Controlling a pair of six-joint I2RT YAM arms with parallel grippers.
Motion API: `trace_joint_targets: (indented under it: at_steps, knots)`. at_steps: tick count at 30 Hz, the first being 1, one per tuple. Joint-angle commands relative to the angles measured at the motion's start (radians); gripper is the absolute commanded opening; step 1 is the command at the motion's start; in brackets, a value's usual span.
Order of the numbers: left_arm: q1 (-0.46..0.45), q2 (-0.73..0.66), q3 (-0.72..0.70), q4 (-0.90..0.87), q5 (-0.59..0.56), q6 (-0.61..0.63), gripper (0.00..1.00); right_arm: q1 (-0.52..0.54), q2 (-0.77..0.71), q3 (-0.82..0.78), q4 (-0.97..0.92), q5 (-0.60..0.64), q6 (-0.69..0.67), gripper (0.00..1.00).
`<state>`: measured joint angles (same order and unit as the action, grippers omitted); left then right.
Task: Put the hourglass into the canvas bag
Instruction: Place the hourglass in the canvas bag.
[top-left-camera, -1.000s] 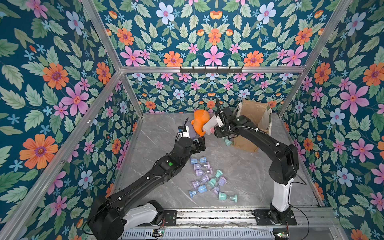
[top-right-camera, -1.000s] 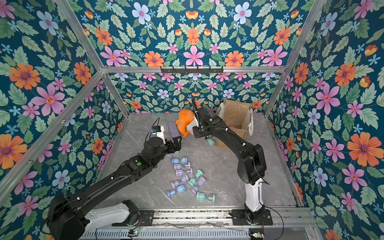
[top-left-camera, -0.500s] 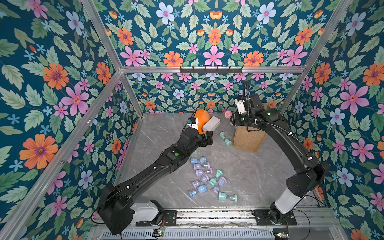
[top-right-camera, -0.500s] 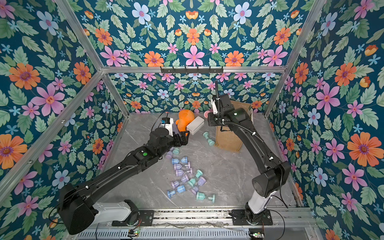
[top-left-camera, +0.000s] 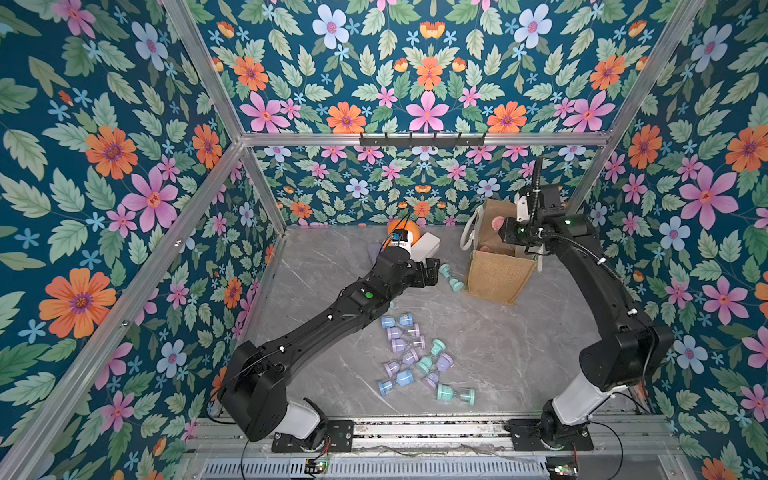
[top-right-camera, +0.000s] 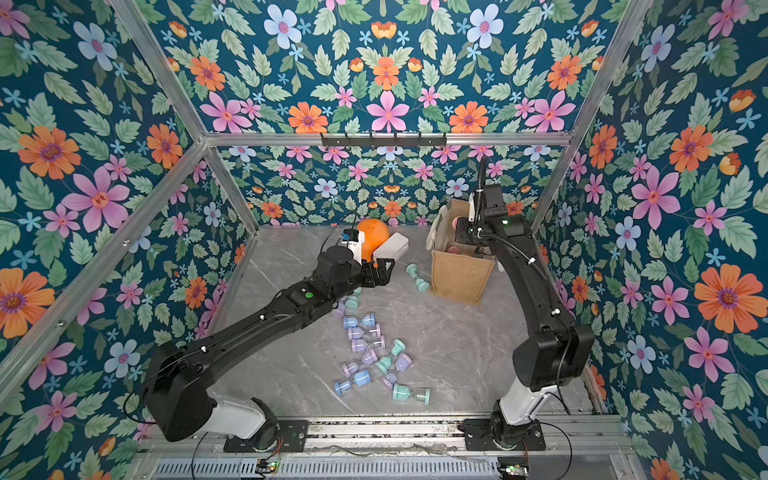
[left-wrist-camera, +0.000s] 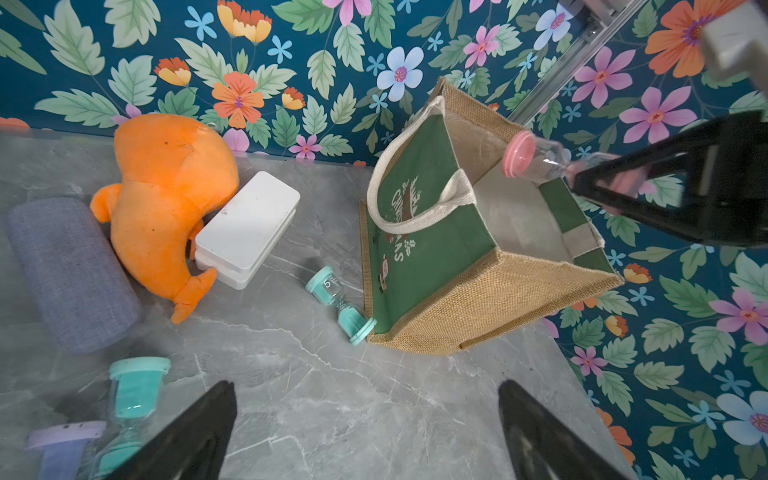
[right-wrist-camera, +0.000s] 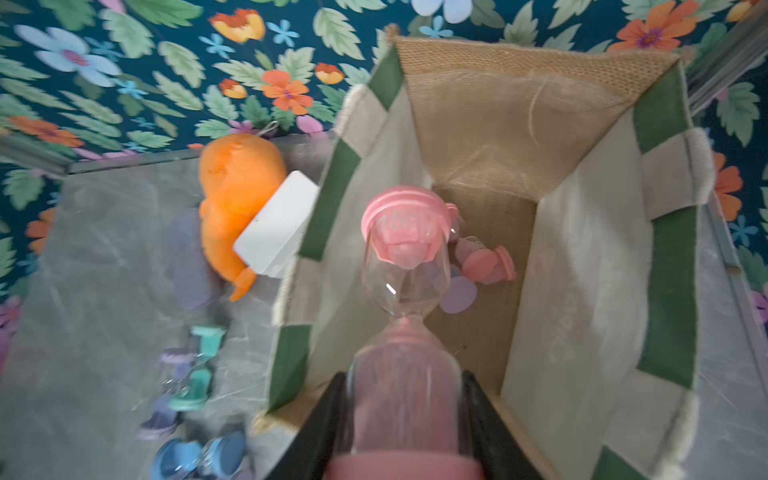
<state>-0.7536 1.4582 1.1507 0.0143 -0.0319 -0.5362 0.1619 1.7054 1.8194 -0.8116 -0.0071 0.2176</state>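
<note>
My right gripper (right-wrist-camera: 402, 386) is shut on a pink hourglass (right-wrist-camera: 405, 291). It holds the hourglass by one bulb, right over the open mouth of the canvas bag (right-wrist-camera: 519, 124). The left wrist view shows that hourglass (left-wrist-camera: 536, 160) just above the bag's rim (left-wrist-camera: 469, 299). A second pink hourglass (right-wrist-camera: 486, 259) and a purple one (right-wrist-camera: 457, 293) lie on the bag's bottom. The bag (top-left-camera: 500, 274) stands at the far right of the floor. My left gripper (left-wrist-camera: 365, 388) is open and empty, high over the floor near a teal hourglass (left-wrist-camera: 340, 305) that lies against the bag.
An orange plush (left-wrist-camera: 166, 199), a white box (left-wrist-camera: 247, 228) and a grey fabric roll (left-wrist-camera: 70, 270) sit along the back wall, left of the bag. Several blue, purple and teal hourglasses (top-left-camera: 415, 357) lie heaped mid-floor. Floral walls close in on three sides.
My right arm has swung right with the pink hourglass, from beside the plush to over the bag's mouth. The left arm has reached farther toward the bag.
</note>
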Motion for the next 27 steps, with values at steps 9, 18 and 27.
trace_joint_targets:
  at_steps: [9,18,27]
  knots:
    - [0.003,0.054,0.024,0.068,0.005,-0.011,1.00,-0.068,0.205,0.029,0.095,0.109,-0.031,0.40]
    - [0.004,0.104,0.066,0.069,0.017,-0.007,1.00,-0.084,0.326,0.054,0.133,0.183,-0.057,0.40]
    - [0.005,0.108,0.066,0.064,0.014,-0.005,1.00,-0.084,0.399,0.045,0.146,0.170,-0.055,0.40]
